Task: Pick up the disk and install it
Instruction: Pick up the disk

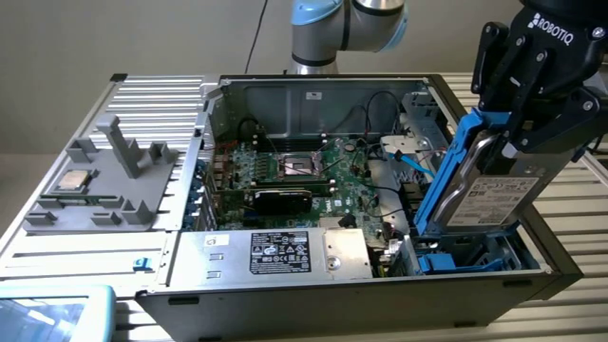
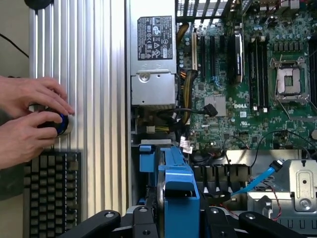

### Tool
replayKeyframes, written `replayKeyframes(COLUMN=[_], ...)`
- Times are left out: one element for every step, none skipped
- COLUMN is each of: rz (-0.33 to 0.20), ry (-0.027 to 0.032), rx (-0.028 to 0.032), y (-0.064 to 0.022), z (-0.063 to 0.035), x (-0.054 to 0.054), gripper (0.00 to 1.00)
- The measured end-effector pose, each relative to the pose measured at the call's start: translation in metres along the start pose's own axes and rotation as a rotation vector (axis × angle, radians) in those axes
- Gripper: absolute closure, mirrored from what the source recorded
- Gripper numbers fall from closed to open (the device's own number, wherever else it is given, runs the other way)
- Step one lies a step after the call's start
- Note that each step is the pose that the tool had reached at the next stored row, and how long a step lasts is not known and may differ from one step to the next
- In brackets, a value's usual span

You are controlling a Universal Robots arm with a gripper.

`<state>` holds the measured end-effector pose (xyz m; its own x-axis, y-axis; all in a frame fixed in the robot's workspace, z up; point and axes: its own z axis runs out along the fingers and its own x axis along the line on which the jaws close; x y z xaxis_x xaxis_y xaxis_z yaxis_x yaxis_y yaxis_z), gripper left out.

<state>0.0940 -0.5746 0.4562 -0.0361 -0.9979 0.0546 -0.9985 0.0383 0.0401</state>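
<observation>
A black gripper (image 1: pixel 527 139) marked "ROBOTIQ" in white letters hangs from a grey and pale blue robot arm (image 1: pixel 342 28). Its fingers are partly closed and clamp the disk (image 1: pixel 485 192) by the upper end. The disk is a silver-grey hard drive in a bright blue carrier. It stands tilted, nearly upright, with a white printed label facing the exterior camera; the print is too small to read. Its lower end sits at the mouth of a blue drive bay (image 1: pixel 465 260) in the near corner of an open computer case (image 1: pixel 332 299), on the exterior view's right.

In the wrist view the blue carrier of the disk (image 2: pixel 178 183) rises between the gripper's (image 2: pixel 181 223) dark fingers (image 2: pixel 99 223). Beyond it lies a green motherboard (image 2: pixel 237 99) printed "DELL", with an empty processor socket (image 2: pixel 287 82) and a blue cable (image 2: pixel 260 178). A metal power supply (image 2: pixel 153 54) carries a black label with white print, unreadable.

The case lies on its side on a ribbed aluminium table (image 1: pixel 142 96) before a plain beige wall (image 1: pixel 142 35). On the exterior view's left, a grey fixture (image 1: pixel 105 185) holds a small square processor chip (image 1: pixel 74 181). In the wrist view, a person's two hands (image 2: pixel 25 94) rest on a blue knob (image 2: pixel 62 124) beside a black keyboard (image 2: pixel 52 193).
</observation>
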Motion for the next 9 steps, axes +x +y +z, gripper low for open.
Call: replayKeyframes(rz=[0.0, 0.0, -0.001, -0.002, -0.003, -0.004, -0.004, -0.005, -0.006], ry=[-0.0001, -0.0002, -0.0002, 0.0, -0.0001, 0.0001, 0.0, 0.0001, 0.0003], rx=[0.0, 0.0, 0.0001, 0.0002, 0.0003, 0.0003, 0.0004, 0.0005, 0.0007], y=[0.0, 0.0, 0.0, 0.0, 0.0, -0.0001, -0.0001, -0.0001, -0.0001], z=[0.0002, 0.0005, 0.001, 0.0014, 0.0019, 0.0024, 0.0031, 0.0037, 0.0043], x=[0.0006, 0.0011, 0.001, 0.0013, 0.0015, 0.0016, 0.0019, 0.0019, 0.0019], gripper=[0.63, 0.63, 0.63, 0.63, 0.63, 0.63, 0.63, 0.63, 0.63])
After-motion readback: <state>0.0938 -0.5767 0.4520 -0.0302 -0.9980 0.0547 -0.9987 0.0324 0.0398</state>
